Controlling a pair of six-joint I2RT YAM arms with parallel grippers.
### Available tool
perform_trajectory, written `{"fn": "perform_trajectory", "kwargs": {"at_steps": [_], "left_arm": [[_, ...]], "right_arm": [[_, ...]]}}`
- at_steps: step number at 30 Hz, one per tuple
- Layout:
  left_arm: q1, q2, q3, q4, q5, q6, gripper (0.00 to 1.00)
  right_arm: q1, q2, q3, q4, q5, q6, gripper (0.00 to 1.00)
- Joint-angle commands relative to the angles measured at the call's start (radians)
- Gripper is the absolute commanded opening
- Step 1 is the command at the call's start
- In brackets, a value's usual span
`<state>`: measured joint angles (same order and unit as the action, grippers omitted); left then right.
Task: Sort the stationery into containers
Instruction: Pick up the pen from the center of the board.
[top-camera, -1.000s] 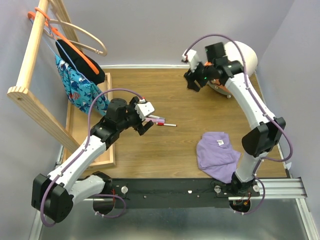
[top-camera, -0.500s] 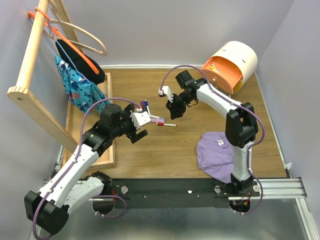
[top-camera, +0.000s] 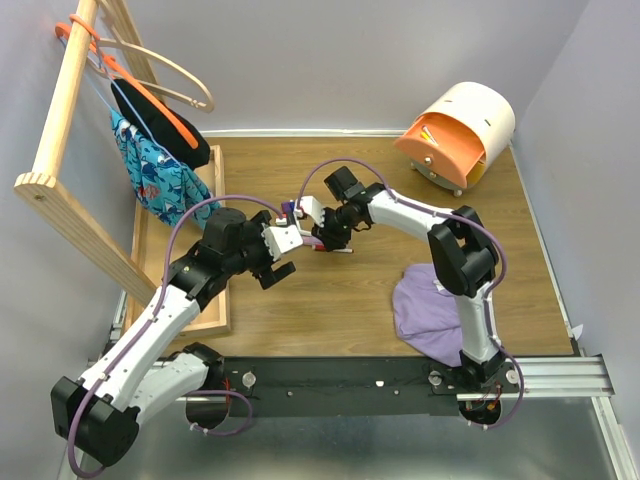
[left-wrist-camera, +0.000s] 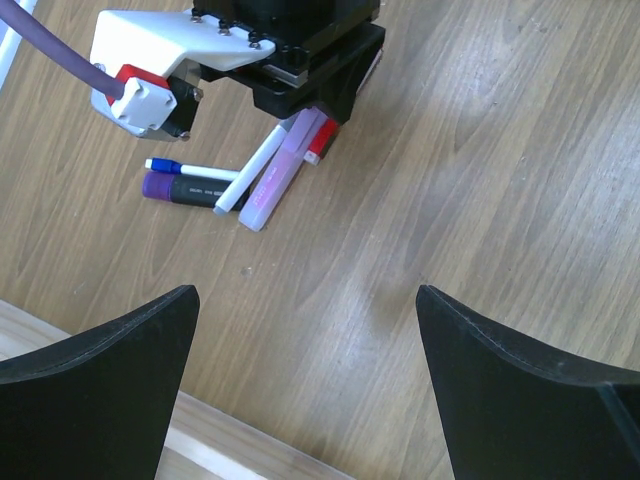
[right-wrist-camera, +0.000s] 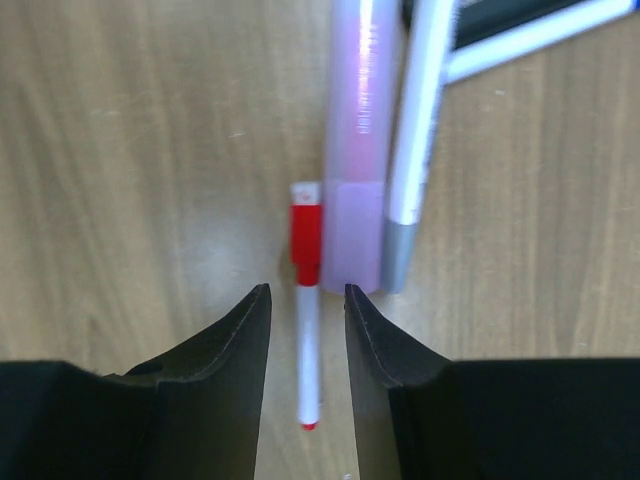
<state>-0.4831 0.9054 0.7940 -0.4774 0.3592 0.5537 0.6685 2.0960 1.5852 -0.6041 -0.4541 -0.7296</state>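
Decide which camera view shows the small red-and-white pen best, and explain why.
Right wrist view: the red-and-white pen lies whole and close between the right gripper's jaws. Left wrist view shows only its red end beneath that gripper; the top view, a tiny sliver.

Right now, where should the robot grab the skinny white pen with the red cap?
Its bare white shaft, from straight above, one finger on each side. The skinny white pen lies flat, and the translucent pink plastic bar crowds only its red-capped end.
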Motion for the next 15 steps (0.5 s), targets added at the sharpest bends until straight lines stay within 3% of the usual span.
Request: {"fn": "perform_trajectory", "kwargs": {"at_steps": [1, 10, 15], "left_arm": [[0.015, -0.002, 0.021, 0.0, -0.016, 0.006, 0.99], [0.023, 0.0, 0.027, -0.023, -0.008, 0.005, 0.99], [0.079, 0.03, 0.047, -0.036, -0.019, 0.014, 0.99]], "right_arm": [[-0.001, 0.055, 0.053, 0.078, 0.084, 0.024, 0.42], [0.023, 0.058, -0.006, 0.049, 0.112, -0.005, 0.42], [0.028, 0.004, -0.076, 0.096, 0.117, -0.001, 0.43]]}}
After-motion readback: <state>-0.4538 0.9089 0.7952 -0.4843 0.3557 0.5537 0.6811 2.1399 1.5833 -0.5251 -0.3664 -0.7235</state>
